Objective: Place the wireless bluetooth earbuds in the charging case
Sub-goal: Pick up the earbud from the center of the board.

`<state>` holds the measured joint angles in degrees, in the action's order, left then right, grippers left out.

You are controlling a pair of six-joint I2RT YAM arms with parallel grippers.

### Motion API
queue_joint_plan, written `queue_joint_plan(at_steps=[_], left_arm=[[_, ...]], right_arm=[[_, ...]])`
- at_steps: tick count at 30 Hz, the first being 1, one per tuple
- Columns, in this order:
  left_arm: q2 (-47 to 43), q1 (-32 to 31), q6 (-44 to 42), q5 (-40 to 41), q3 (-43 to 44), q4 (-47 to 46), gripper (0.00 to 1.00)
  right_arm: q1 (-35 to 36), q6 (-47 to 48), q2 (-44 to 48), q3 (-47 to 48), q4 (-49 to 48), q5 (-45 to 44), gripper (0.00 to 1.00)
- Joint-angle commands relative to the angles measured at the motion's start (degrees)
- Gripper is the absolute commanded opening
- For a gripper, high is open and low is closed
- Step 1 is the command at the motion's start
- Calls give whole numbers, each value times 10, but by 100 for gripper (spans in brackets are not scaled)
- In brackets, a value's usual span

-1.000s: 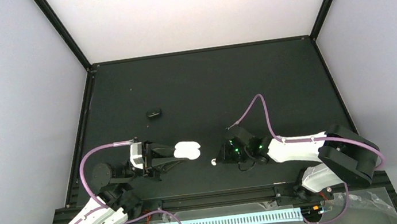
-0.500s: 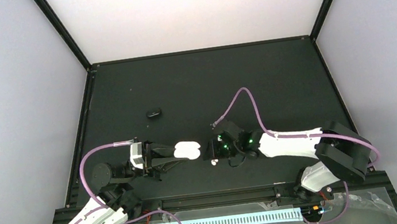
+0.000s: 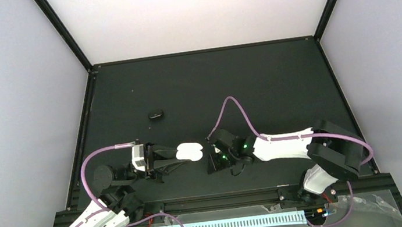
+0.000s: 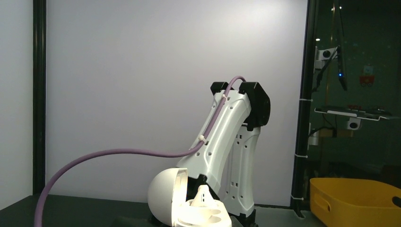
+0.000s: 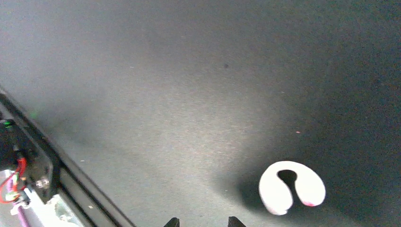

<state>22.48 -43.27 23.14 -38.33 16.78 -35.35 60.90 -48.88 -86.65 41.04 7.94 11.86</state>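
The white charging case point(image 3: 189, 151) stands open at the near middle of the black mat, and my left gripper point(image 3: 174, 157) is shut on it. In the left wrist view the case point(image 4: 201, 216) has its lid up, and one white earbud point(image 4: 203, 195) sticks up out of a socket. My right gripper point(image 3: 212, 162) hovers just right of the case. In the right wrist view its tips point(image 5: 203, 221) are apart with nothing between them. A white curved earbud point(image 5: 292, 187) lies on the mat ahead and to the right of the tips. The top view does not show that earbud.
A small black object point(image 3: 155, 115) lies on the mat further back on the left. The black frame rail point(image 5: 28, 151) runs along the near edge. A yellow bin point(image 4: 359, 201) stands outside the cell. My right arm point(image 4: 231, 142) rises behind the case.
My right arm has swung left toward the case, and its gripper now covers the spot where the loose white earbud lay. My left gripper and the case have not moved.
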Motion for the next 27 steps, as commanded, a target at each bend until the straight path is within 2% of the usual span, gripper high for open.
queue_joint_plan(at_steps=[1, 7, 17, 27], left_arm=[[-4, -4, -7, 7, 7, 0, 2], [-7, -4, -11, 9, 8, 6, 2], [-4, -5, -11, 11, 8, 5, 2], [-5, -6, -13, 12, 8, 7, 2]], right_arm=[[3, 25, -24, 24, 23, -29, 26], [2, 27, -48, 34, 30, -51, 26], [-3, 0, -21, -19, 36, -126, 27], [-35, 0, -1, -44, 31, -147, 27]])
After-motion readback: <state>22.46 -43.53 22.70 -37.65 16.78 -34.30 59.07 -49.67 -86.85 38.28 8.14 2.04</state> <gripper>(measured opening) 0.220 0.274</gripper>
